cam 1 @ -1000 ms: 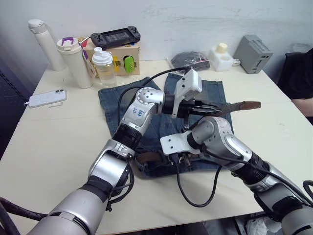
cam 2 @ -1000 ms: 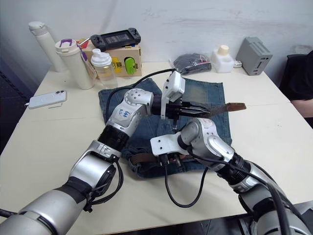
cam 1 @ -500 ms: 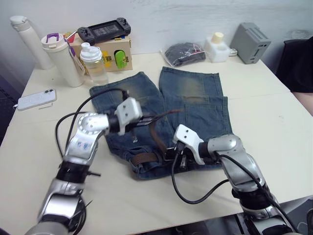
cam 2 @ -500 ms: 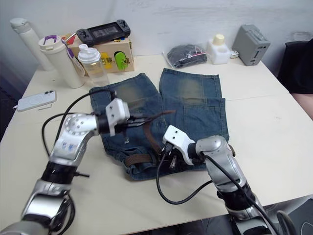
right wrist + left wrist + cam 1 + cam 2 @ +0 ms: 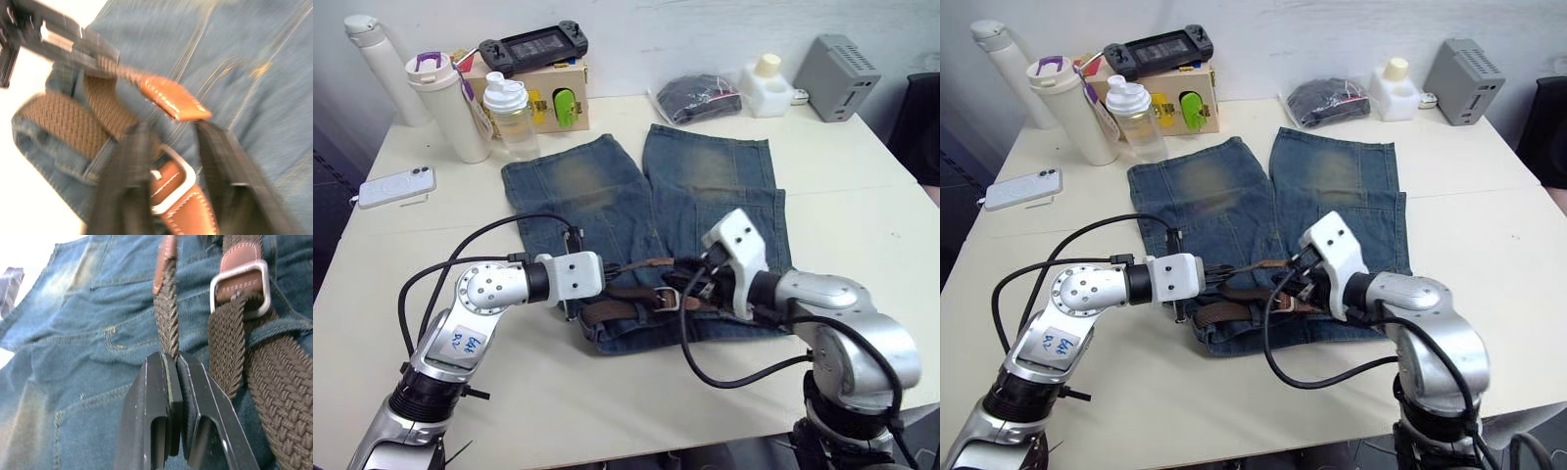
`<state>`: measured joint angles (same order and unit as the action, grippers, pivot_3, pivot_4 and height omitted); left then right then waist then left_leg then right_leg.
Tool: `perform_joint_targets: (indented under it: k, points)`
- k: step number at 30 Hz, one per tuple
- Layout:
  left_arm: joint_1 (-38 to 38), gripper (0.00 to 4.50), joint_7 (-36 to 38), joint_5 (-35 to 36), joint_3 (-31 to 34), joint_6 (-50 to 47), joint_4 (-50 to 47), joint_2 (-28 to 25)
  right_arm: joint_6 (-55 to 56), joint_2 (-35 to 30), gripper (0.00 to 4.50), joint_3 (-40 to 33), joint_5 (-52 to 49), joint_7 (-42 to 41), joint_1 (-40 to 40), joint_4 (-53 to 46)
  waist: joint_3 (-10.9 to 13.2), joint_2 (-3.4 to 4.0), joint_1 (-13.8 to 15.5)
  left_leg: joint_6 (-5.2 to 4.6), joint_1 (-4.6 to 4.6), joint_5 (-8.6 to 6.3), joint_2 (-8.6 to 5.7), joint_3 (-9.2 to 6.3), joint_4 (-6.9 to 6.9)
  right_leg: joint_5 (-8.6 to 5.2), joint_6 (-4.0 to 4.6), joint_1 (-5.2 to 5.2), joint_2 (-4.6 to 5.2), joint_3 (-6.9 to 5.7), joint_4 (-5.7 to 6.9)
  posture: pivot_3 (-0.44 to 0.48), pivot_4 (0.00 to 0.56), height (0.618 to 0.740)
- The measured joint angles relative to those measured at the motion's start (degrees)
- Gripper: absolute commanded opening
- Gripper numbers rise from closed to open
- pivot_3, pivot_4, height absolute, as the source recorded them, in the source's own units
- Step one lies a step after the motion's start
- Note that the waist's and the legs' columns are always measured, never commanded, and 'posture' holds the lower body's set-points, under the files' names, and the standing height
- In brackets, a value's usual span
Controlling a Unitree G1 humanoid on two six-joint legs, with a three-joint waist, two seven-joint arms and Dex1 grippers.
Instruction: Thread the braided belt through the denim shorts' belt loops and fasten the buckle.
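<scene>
On the denim shorts (image 5: 646,211), the left tool (image 5: 172,363) clamps the woven braided belt (image 5: 168,318) beside the silver rectangular buckle (image 5: 240,286); the right tool (image 5: 168,134), fingers apart, is at the belt's tan tip above that buckle.

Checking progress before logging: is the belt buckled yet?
Not fastened: the braided belt's tan tip hangs free of the buckle, pinched in the left gripper.

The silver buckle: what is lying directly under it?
Under the buckle lie the braided belt and the denim shorts. The table below is covered by the shorts.
</scene>
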<state>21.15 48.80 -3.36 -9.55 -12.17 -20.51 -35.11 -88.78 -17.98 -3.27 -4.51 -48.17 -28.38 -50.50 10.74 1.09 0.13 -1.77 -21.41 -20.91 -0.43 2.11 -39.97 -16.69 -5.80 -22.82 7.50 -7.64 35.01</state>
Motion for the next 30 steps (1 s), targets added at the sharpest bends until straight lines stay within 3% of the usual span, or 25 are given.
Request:
perform_joint_targets:
  k: [2,3,8,10,14,20,30]
  points:
    - [0.0,0.0,0.0,0.1,-0.1,-0.2,-0.1,0.0,1.1,-2.8,4.34,-1.5,-2.5,0.1,2.2,-1.4,0.0,-0.02,0.0,-0.01,-0.01,0.0,-0.01,0.02,0.0,0.0,0.0,0.02,0.0,0.0,-0.02,0.0,0.15,0.69]
    - [0.0,0.0,0.0,0.1,-0.1,-0.2,-0.2,-0.4,2.9,-6.2,4.43,-1.6,-3.7,0.1,5.2,-1.5,0.1,-0.09,0.3,-0.03,-0.01,0.0,-0.03,0.0,0.0,0.0,0.0,0.03,0.01,-0.04,-0.04,0.0,0.15,0.69]
    - [0.1,0.0,0.1,0.4,-0.1,-0.3,0.0,-1.1,14.2,-15.9,4.43,3.3,-3.9,1.9,15.0,-1.7,0.2,-0.26,0.7,-0.05,0.0,0.01,-0.06,0.04,0.01,0.01,-0.03,0.03,0.02,0.01,-0.06,0.0,0.15,0.69]
    - [0.3,0.0,0.2,0.8,-0.1,-0.3,0.0,-1.2,22.6,-21.3,4.43,10.0,-0.8,5.5,20.8,-1.7,0.2,-0.34,0.9,-0.04,0.06,0.02,-0.04,0.12,0.0,0.01,-0.03,0.04,0.01,0.04,-0.02,0.0,0.15,0.69]
    - [1.1,0.0,0.8,1.2,-0.1,-0.3,0.3,-1.5,37.2,-24.2,4.43,20.1,8.9,15.0,25.0,-1.4,0.3,-0.4,1.2,0.02,0.13,0.09,-0.02,0.16,-0.02,0.01,-0.04,0.06,0.02,0.07,-0.01,0.0,0.15,0.69]
    - [1.2,0.0,0.9,1.3,-0.1,-0.3,0.6,-2.0,45.3,-22.7,4.43,24.4,17.2,22.5,26.4,0.6,0.3,-0.44,1.3,0.04,0.11,0.11,-0.02,0.14,-0.06,0.01,-0.04,0.11,0.0,0.05,-0.01,0.0,0.15,0.69]
    - [3.4,0.0,1.4,3.1,1.0,-1.1,0.8,-3.4,49.0,-21.8,4.43,25.7,22.6,23.9,27.8,3.8,0.3,-0.44,1.3,0.02,0.13,0.12,-0.02,0.12,-0.08,0.01,-0.04,0.13,-0.01,0.04,0.02,0.0,0.15,0.69]
